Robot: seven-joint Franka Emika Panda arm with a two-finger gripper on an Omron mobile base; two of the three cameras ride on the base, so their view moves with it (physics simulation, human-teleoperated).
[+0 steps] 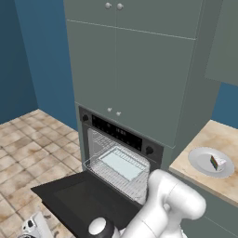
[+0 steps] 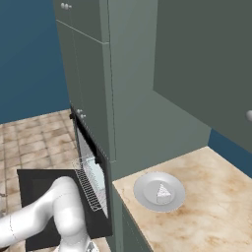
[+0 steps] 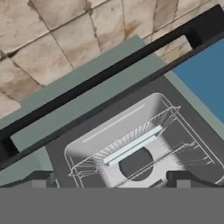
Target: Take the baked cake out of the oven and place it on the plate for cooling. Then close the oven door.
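The baked cake [image 1: 217, 162] [image 2: 163, 191], a small white wedge with a dark side, lies on the round plate [image 1: 201, 158] [image 2: 145, 194] on the counter right of the oven [image 1: 118, 132]. The oven door [image 1: 79, 197] [image 2: 39, 192] hangs fully open and flat. My gripper [image 3: 113, 181] is open with nothing between its fingertips [image 3: 41, 179]. In the hand view it looks at the oven's rack and tray and the black bar handle [image 3: 100, 74]. In the left base view the gripper [image 1: 32, 227] sits low by the door's front right corner.
A wire rack [image 1: 116, 174] [image 2: 88, 189] is pulled partway out of the oven, carrying a pale blue-white rectangular tray [image 1: 122, 163]. Tall grey-green cabinets [image 1: 135, 60] rise above the oven. The beige marbled counter [image 2: 206, 216] has free room around the plate. Tiled floor [image 1: 28, 153] spreads to the left.
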